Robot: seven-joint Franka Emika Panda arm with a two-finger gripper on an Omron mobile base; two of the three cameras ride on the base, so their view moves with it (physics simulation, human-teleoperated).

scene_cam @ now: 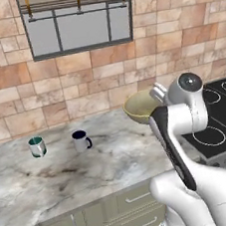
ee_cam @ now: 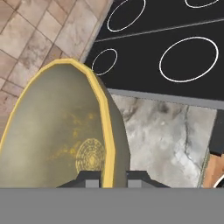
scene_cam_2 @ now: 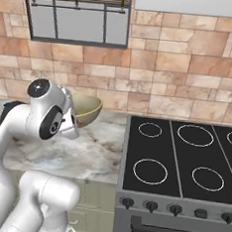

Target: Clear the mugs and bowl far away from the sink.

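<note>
Marble counter runs between two mugs and the stove. Gripper pinches the bowl by its rim, lifted above the counter beside the stove. Best lowered level onto bare marble, releasing only once seated.

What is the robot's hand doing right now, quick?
Gripper: shut on the rim of the bowl, holding it tilted above the counter beside the stove.
</note>
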